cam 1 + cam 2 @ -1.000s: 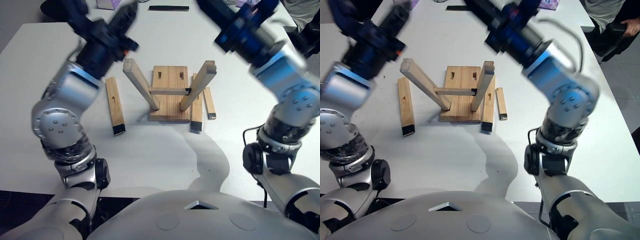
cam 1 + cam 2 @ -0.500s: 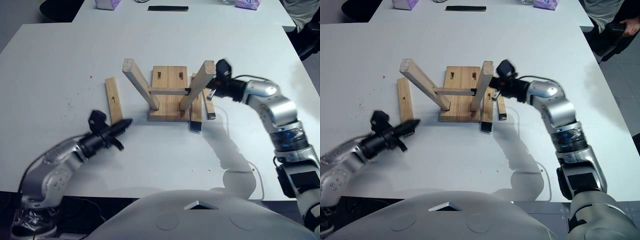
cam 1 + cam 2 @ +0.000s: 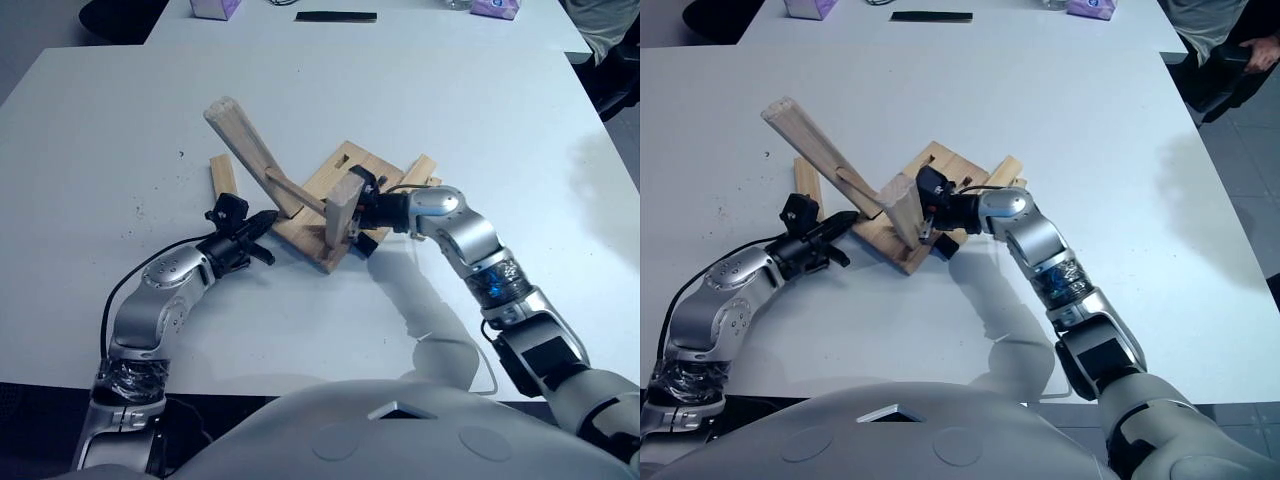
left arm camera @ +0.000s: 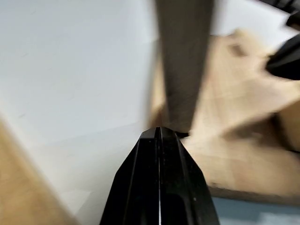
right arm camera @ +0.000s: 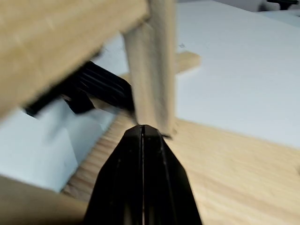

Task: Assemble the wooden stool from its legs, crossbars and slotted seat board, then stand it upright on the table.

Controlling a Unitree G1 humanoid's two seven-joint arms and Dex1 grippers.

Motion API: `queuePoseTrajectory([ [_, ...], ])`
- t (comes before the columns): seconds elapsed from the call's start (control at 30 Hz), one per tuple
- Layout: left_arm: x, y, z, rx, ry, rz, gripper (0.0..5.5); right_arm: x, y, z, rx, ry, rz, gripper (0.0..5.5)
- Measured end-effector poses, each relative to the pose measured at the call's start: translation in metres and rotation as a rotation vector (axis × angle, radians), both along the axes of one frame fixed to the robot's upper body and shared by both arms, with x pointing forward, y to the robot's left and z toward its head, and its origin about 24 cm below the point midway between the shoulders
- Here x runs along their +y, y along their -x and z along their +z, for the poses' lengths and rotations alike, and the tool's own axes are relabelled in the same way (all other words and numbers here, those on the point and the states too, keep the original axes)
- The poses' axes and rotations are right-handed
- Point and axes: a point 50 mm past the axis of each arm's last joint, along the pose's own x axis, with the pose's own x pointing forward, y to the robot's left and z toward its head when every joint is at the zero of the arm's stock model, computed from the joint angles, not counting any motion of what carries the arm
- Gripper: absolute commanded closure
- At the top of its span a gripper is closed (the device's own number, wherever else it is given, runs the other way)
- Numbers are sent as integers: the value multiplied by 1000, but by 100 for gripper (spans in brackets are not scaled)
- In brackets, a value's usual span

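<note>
Newly askew: seat board and legs.

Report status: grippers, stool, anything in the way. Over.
Left gripper shut, tip at seat board edge. Right gripper shut beside near leg. Far leg and crossbar up on board. Loose pieces lie either side.

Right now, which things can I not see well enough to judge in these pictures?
1. Leg feet in the slots: in the eye views, the legs, the crossbar and the right gripper hide them.
2. Loose pieces: in the eye views, partly covered by the grippers.
3. Whether the left gripper touches the board: too small in the eye views; in the left wrist view the gripper itself covers the spot.
</note>
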Motion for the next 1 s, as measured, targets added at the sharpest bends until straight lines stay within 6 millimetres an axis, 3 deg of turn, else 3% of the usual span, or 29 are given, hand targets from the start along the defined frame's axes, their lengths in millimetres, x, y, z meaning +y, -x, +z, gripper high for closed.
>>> queuePoseTrajectory([
  [0.2, 8, -28, 8, -78, -28, 50, 550, 12, 15, 23, 26, -49, 56, 547],
  [0.37, 15, -54, 9, -113, -54, 92, 550, 19, 25, 31, 49, -62, 44, 547],
  [0.43, 22, -60, 16, -153, -61, 137, 550, 3, 16, 38, 1, -51, -27, 547],
  [0.53, 41, -58, 24, -189, -69, 237, 550, -37, -1, 43, -71, 29, -154, 547],
  [0.6, 51, -40, 30, -195, -5, 277, 550, -63, -15, 45, -103, 66, -245, 547],
  [0.67, 49, -19, 35, -175, 93, 240, 550, -77, -27, 39, -117, 117, -302, 547],
  [0.73, 44, 11, 41, -119, 183, 110, 550, -87, -39, 28, -141, 180, -355, 547],
  [0.87, 29, 68, 38, 118, 164, -225, 550, -103, -51, -6, -135, 322, -394, 547],
  [1.0, 7, 74, 28, 208, 166, -368, 550, -95, -53, -20, -134, 354, -326, 547],
])
